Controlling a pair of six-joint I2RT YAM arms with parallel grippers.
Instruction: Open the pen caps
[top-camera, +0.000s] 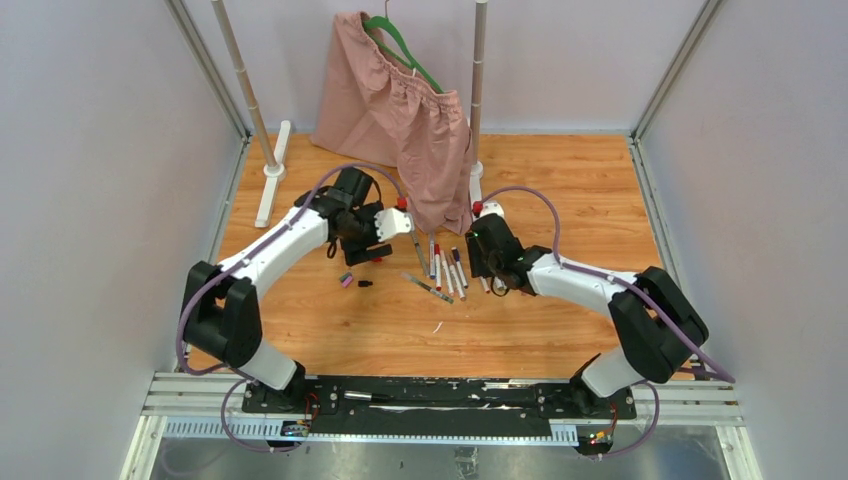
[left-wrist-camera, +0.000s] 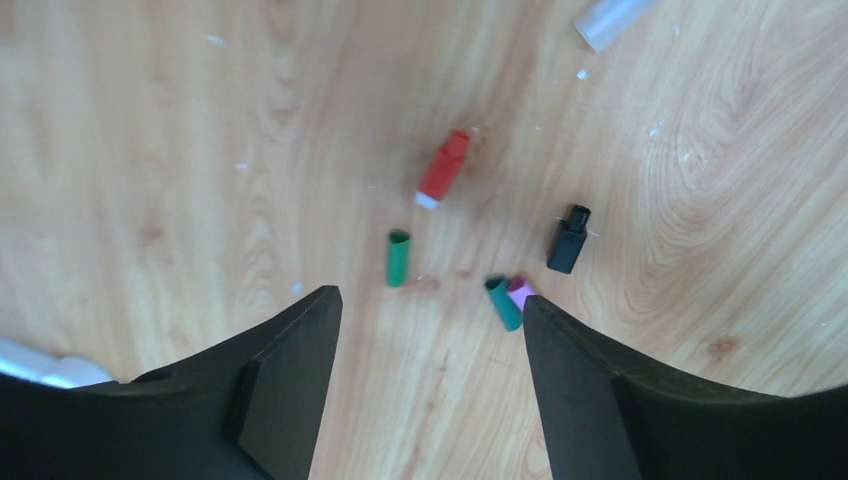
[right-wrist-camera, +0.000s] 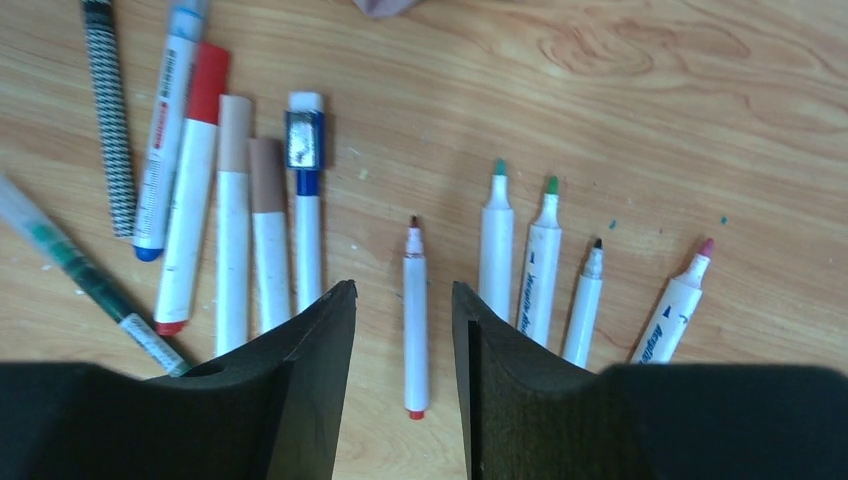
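Observation:
Several loose pen caps lie on the wooden table in the left wrist view: a red cap (left-wrist-camera: 443, 168), a green cap (left-wrist-camera: 398, 258), a teal cap (left-wrist-camera: 503, 302) touching a pink cap (left-wrist-camera: 520, 290), and a black cap (left-wrist-camera: 568, 240). My left gripper (left-wrist-camera: 430, 300) hovers over them, open and empty. My right gripper (right-wrist-camera: 402, 290) is open above an uncapped white pen with a red tip (right-wrist-camera: 415, 320) that lies on the table between its jaws. In the top view the left gripper (top-camera: 368, 252) and right gripper (top-camera: 497, 275) flank the row of pens (top-camera: 443, 270).
Capped pens (right-wrist-camera: 232, 210) lie left of the right gripper, and uncapped green, black and pink pens (right-wrist-camera: 540, 260) lie to its right. A pink skirt (top-camera: 400, 110) on a green hanger hangs from a rack at the back. Walls close both sides.

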